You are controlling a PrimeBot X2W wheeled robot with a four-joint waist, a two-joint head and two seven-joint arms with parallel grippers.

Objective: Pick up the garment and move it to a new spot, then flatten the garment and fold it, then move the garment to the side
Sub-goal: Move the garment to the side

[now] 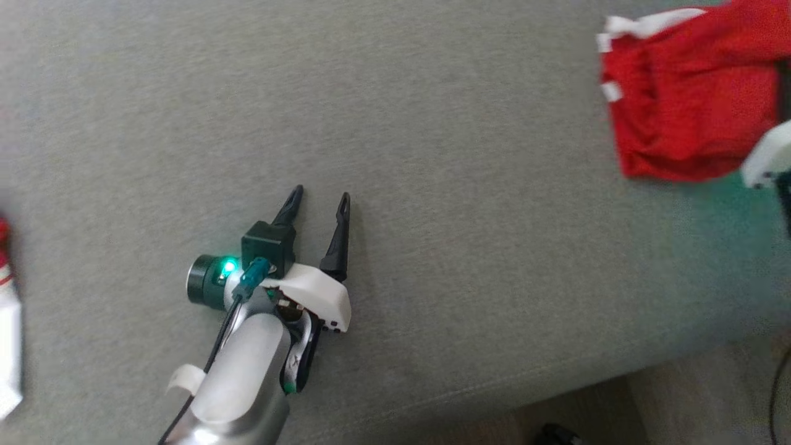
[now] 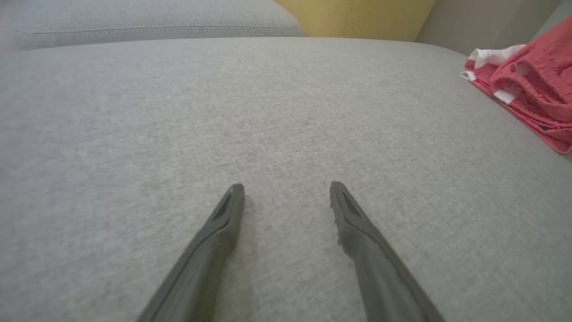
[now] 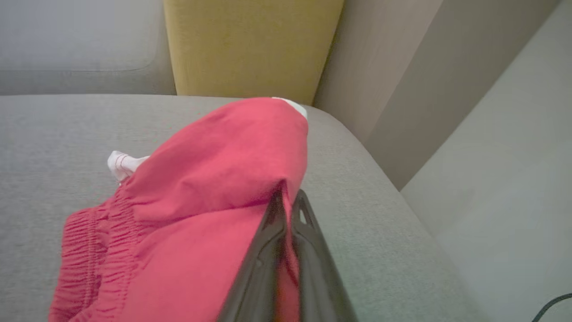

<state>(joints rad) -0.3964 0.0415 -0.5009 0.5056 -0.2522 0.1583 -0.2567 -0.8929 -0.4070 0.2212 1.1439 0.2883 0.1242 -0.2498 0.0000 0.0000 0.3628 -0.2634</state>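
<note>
On the grey sofa seat [image 1: 432, 154], far right end by the yellow cushion [image 3: 250, 44]: red garment [image 1: 686, 99], bunched, white trim showing. Right gripper [image 3: 289, 195] has its fingers pressed together on a fold, with cloth tented over the tips. The head view is blurred there; probably most of the garment rests on the seat. Left gripper [image 1: 321, 193] has its fingers apart and holds nothing, low over bare seat well apart from the cloth. Step in hand: set the garment down at the right side and let go. Lower it at the far right side, then open the right gripper. The pinch looks thin, so go slowly.
</note>
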